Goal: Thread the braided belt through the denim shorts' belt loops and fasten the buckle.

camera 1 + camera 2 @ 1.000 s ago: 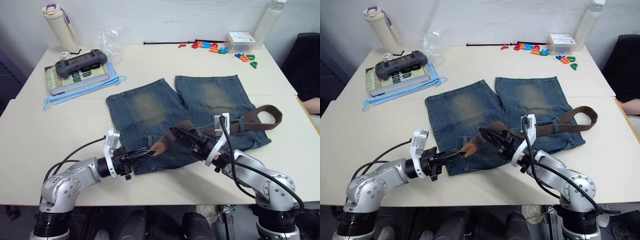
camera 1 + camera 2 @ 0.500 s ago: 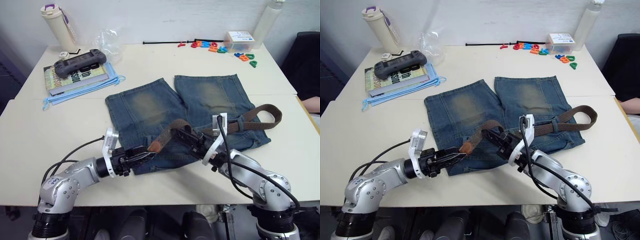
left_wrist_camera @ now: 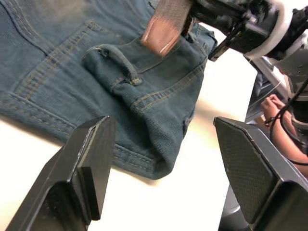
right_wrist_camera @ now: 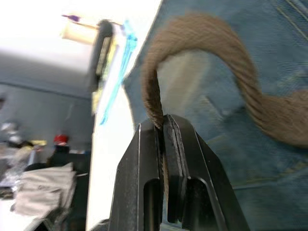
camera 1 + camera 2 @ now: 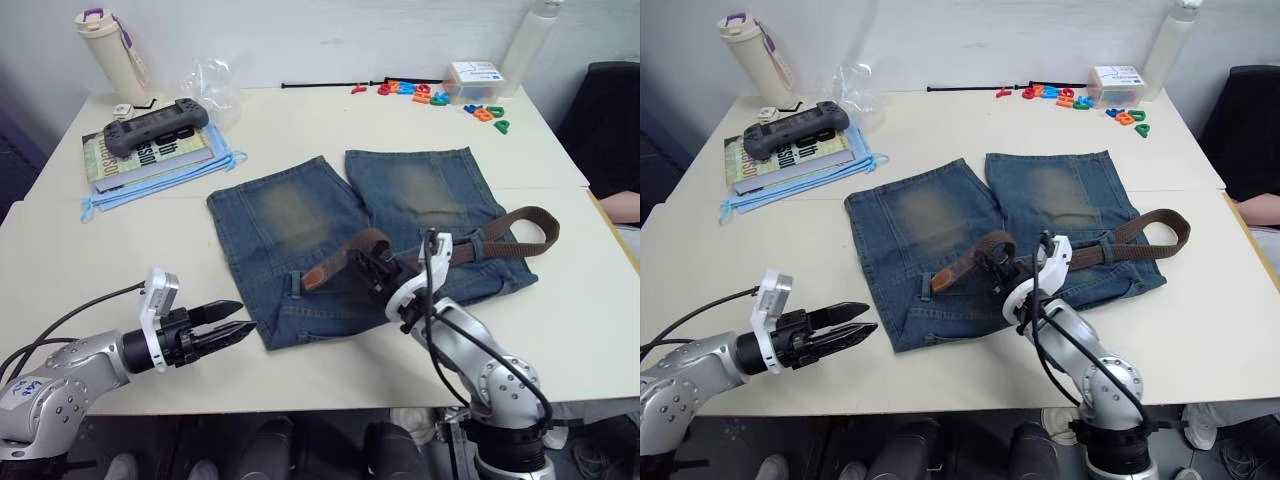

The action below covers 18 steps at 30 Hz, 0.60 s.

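The right gripper (image 5: 368, 268) pinches the braided belt (image 5: 505, 232) over the denim shorts (image 5: 290, 215); the left gripper (image 5: 236, 326) hovers open beside the waistband, below books (image 5: 150, 152) and a controller (image 5: 155, 124).

denim shorts (image 5: 340, 230): flat on the table (image 5: 300, 115), mid-scene, waistband toward the near edge, legs pointing far
braided belt (image 5: 505, 235): across the shorts' right side; loops off their right edge, arches up near the middle, its tip resting on the waistband
belt loop (image 3: 120, 67): on the waistband, just near-left of the belt tip
right gripper (image 5: 372, 268): over the shorts, at the belt's arch
left gripper (image 5: 225, 330): above bare table, near-left of the shorts, apart from them
books (image 5: 150, 155): far left, game controller (image 5: 155, 125) on top
bottle (image 5: 105, 50): far-left corner
toy letters (image 5: 430, 92): far right, beside a small box (image 5: 478, 76)
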Each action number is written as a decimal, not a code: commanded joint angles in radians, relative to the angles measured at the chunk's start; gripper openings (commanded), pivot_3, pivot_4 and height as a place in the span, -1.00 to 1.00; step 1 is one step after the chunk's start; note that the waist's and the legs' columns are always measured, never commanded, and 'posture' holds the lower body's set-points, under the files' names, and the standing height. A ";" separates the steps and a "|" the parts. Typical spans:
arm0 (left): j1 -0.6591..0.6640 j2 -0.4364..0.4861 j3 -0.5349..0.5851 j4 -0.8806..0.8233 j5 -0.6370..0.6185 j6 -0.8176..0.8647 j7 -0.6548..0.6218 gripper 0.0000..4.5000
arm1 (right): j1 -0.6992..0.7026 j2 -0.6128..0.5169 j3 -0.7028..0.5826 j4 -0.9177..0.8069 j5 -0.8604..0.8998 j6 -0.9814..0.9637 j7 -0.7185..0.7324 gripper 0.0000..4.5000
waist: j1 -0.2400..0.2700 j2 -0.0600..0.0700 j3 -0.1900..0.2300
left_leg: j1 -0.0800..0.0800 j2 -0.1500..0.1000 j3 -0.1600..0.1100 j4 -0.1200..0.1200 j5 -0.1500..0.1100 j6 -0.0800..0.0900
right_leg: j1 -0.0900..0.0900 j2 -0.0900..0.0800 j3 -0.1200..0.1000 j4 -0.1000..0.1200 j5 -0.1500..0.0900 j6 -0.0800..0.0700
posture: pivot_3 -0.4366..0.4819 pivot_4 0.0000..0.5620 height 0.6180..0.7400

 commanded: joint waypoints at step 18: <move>-0.025 0.052 0.027 -0.013 -0.002 0.005 -0.022 0.60 | -0.004 0.176 0.043 0.059 -0.202 0.002 0.065 -1.00 | -0.006 0.000 0.000 | 0.001 0.011 0.002 0.000 -0.001 -0.006 | -0.002 0.011 0.002 0.003 0.001 -0.006 | -0.05 -0.47 0.19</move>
